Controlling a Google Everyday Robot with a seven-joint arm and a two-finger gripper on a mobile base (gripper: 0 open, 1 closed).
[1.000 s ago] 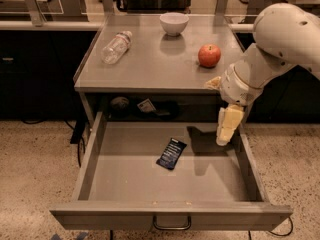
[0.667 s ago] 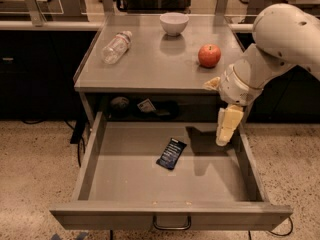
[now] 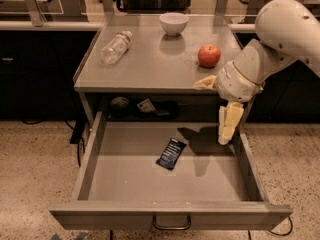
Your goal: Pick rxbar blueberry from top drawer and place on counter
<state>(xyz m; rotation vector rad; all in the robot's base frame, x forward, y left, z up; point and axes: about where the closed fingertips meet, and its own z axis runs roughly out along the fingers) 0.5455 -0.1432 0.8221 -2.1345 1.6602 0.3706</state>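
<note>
Our hand (image 3: 224,139), wide open, hangs at the right wall of the open top drawer (image 3: 93,155), apart from the rxbar blueberry (image 3: 171,153) lying flat mid-drawer, where a careless reach risks clipping that wall or skidding the thin wrapper.

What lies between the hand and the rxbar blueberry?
Only bare floor of the top drawer, crossed by the arm's shadow, as the camera view shows. The hand hangs beside the rxbar blueberry.

Arm (image 3: 280,39) cut off by right edge of frame. Claw (image 3: 226,134) hangs over right rear corner of top drawer (image 3: 95,149). Objects (image 3: 146,105) in shadow behind top drawer: unidentifiable. White print on rxbar blueberry (image 3: 171,153) in top drawer: illegible.
</note>
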